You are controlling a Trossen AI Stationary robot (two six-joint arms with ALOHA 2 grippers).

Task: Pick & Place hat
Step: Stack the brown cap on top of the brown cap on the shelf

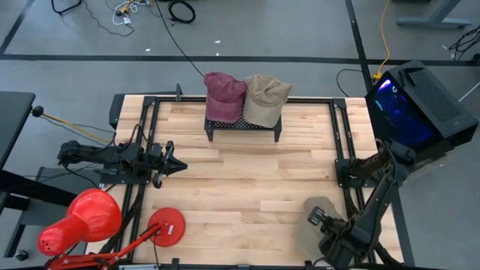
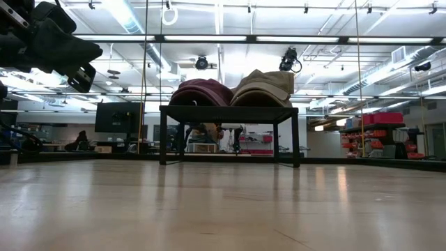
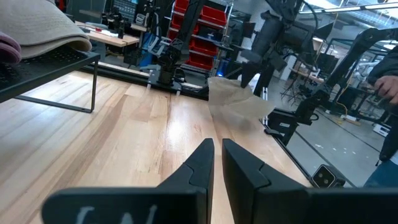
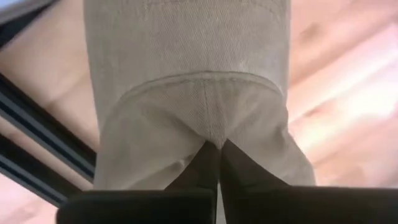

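At the left edge of the pale wooden worktop (image 1: 247,187) our left tool (image 1: 178,166) hung idle, its dark fingers nearly together and empty; we judged it was parked there to keep clear of the work. Just beside the near left corner stood a red lamp with a round base (image 1: 97,221), apart from the job. At the middle of the far edge sat a low black mesh stand (image 1: 244,125), and on it lay a maroon fabric cap (image 1: 223,95) and a beige fabric cap (image 1: 266,97) side by side, touching, raised there, we supposed, so each could be reached. Near the near right corner our right tool (image 4: 216,149) had pinched shut on the cloth of a third hat, a tan fabric cap (image 1: 324,208). We judged the pinch at the crown seam was chosen for a firm fold to lift by, the hat being still low over the boards.
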